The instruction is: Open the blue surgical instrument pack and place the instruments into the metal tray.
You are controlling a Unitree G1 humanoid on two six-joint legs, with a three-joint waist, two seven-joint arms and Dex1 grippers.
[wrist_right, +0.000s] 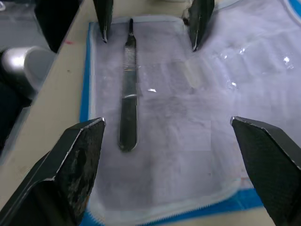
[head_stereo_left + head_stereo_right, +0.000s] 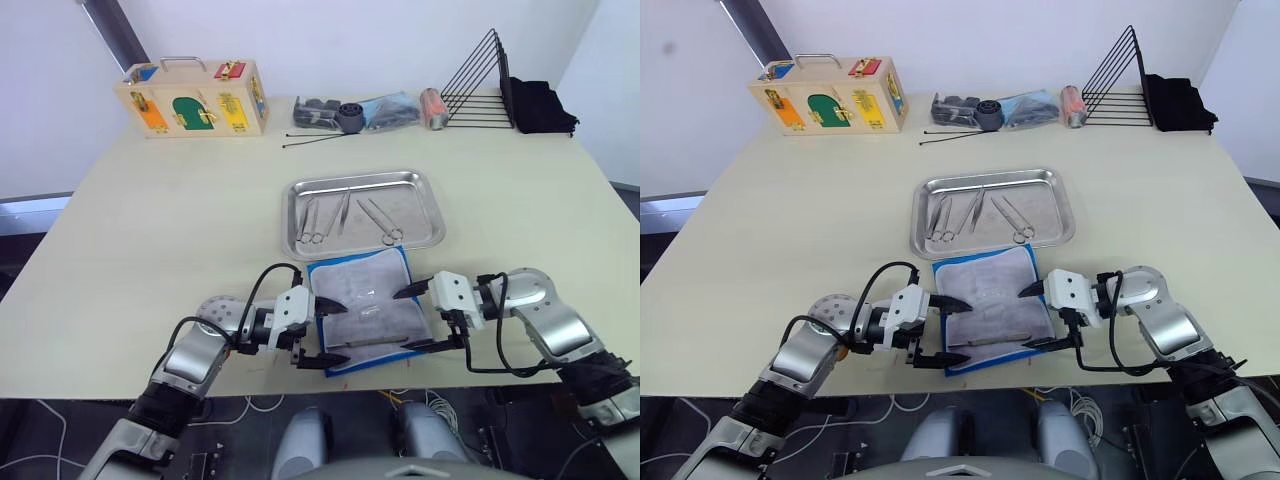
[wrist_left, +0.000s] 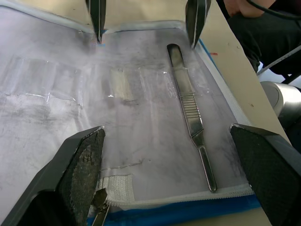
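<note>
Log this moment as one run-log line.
pack open | tray holds instruments | one handle left | left gripper open | right gripper open

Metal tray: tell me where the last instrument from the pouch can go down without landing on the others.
The metal tray has bare steel along its right end, right of the scissors, and a strip along its far rim. Its left and middle are crowded with instruments. The remaining slim metal handle lies on the open pouch's near edge, between the left tool and right tool.

You have one opened blue pack [image 2: 364, 308] holding one scalpel handle [image 3: 190, 113], one metal tray [image 2: 432, 204] with about four instruments [image 2: 345, 217], two black rods [image 2: 320, 141], one wire rack [image 2: 478, 82] and one wooden box [image 2: 195, 98].
</note>
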